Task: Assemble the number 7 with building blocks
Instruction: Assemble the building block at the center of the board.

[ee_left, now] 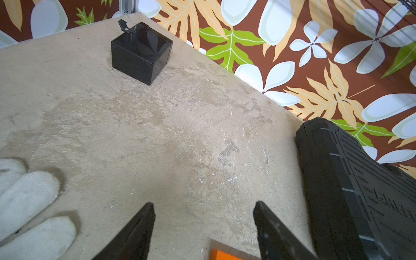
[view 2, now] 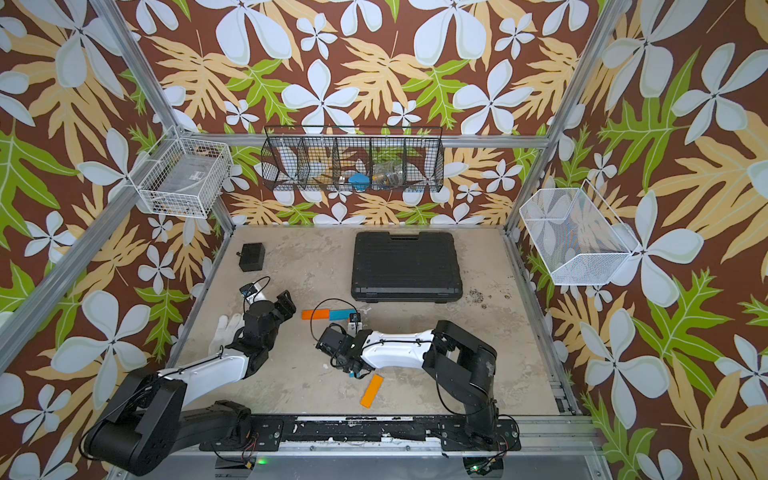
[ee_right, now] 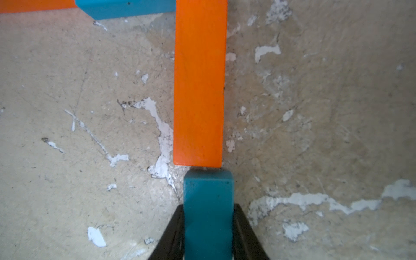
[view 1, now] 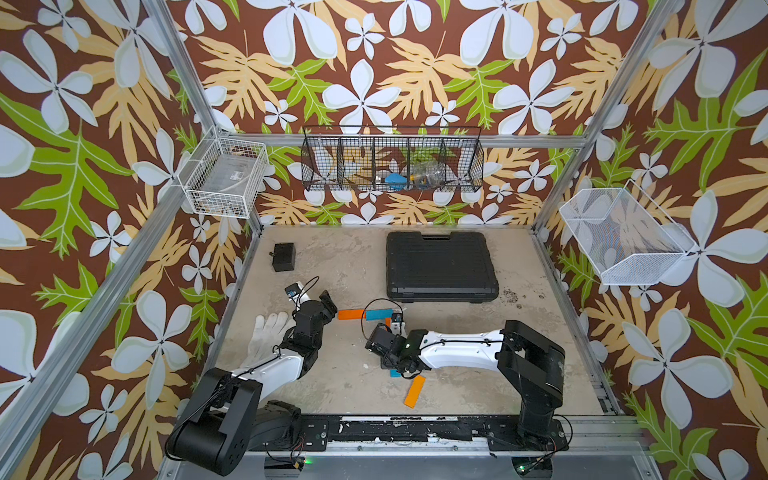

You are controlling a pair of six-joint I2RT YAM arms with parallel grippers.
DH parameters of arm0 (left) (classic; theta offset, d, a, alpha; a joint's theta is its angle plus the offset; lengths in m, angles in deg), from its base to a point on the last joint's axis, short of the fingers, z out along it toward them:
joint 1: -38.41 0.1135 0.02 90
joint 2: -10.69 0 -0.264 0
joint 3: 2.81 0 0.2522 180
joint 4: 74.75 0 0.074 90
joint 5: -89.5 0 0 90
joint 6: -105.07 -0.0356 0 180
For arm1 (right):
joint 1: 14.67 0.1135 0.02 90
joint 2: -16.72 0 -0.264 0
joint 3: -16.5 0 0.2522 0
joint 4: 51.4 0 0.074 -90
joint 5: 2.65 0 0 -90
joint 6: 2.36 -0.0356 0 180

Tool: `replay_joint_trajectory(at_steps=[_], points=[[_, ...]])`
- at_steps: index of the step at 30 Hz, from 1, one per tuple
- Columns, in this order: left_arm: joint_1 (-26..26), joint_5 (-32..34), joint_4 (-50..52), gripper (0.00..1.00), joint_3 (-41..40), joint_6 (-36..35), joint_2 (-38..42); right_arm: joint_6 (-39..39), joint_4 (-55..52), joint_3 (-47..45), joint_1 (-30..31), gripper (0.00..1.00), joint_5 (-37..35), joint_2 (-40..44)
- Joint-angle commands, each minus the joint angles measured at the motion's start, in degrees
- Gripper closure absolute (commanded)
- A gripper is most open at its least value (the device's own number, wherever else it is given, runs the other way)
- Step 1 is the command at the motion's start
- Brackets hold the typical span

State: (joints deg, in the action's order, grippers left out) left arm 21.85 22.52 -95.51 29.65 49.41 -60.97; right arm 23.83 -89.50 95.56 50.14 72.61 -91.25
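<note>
The bench (view 1: pixel 332 266) is bearing the part-built 7 (view 1: pixel 353 314) near the black case (view 1: pixel 440 266); the right end effector (ee_right: pixel 208 213) is clamping a blue block (ee_right: pixel 208 191) there. It is seeming light, rigid, slick; its long sides are offering the hold.

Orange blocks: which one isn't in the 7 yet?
The loose orange block near the front edge, lying askew. The top-bar orange block and the stem orange block are placed; the right gripper holds a blue block at the stem.
</note>
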Motion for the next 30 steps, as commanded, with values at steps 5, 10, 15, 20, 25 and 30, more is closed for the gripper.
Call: replay_joint_trajectory(at_steps=[5, 10, 15, 20, 25, 30], points=[[0.09, -0.27, -0.11, 0.28, 0.29, -0.14, -0.14, -0.92, -0.88, -0.52, -0.10, 0.83, 4.54, -0.85], [0.09, -0.40, -0.11, 0.28, 0.33, -0.15, -0.06, -1.26, -0.94, -0.43, -0.06, 0.81, 4.95, -1.13], [0.12, -0.44, -0.11, 0.28, 0.30, -0.24, -0.18, -1.44, 0.65, -1.52, -0.04, 0.78, 5.31, -0.39], [0.10, -0.44, -0.11, 0.28, 0.37, -0.25, -0.20, -1.25, 1.65, -1.75, 0.00, 0.76, 6.13, -0.47], [0.09, -0.42, -0.11, 0.28, 0.37, -0.29, -0.24, -1.31, 1.73, -1.58, -0.04, 0.75, 6.66, -0.90], [0.08, -0.44, -0.12, 0.28, 0.42, -0.32, -0.30, -2.31, 1.33, -2.53, 0.10, 0.71, 6.51, -0.42]])
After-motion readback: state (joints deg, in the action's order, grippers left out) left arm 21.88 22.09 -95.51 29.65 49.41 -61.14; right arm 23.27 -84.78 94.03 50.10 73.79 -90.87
